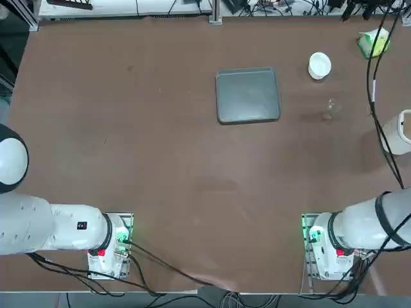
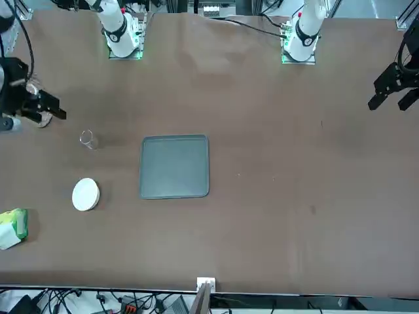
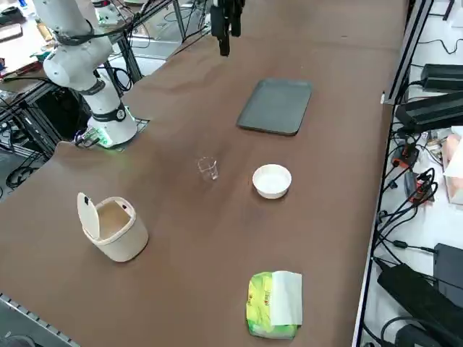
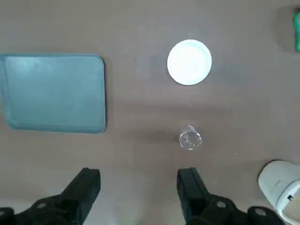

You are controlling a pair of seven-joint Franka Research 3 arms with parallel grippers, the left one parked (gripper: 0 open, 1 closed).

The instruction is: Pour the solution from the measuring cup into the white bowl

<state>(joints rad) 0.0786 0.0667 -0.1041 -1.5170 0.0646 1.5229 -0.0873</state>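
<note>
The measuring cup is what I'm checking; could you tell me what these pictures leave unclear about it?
- Measuring cup: whether it holds any solution; too small and clear in every view.
- Its markings and spout: too small to see.
- Right gripper, open and short of the cup: its height above the table isn't clear.

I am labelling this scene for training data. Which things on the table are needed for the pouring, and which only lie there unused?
Needed: measuring cup, standing upright on the table; white bowl, apart from the cup; right pincer, open, hovering above the table short of the cup.

Unused: grey tray; cream lidded bin; green packet.
</note>
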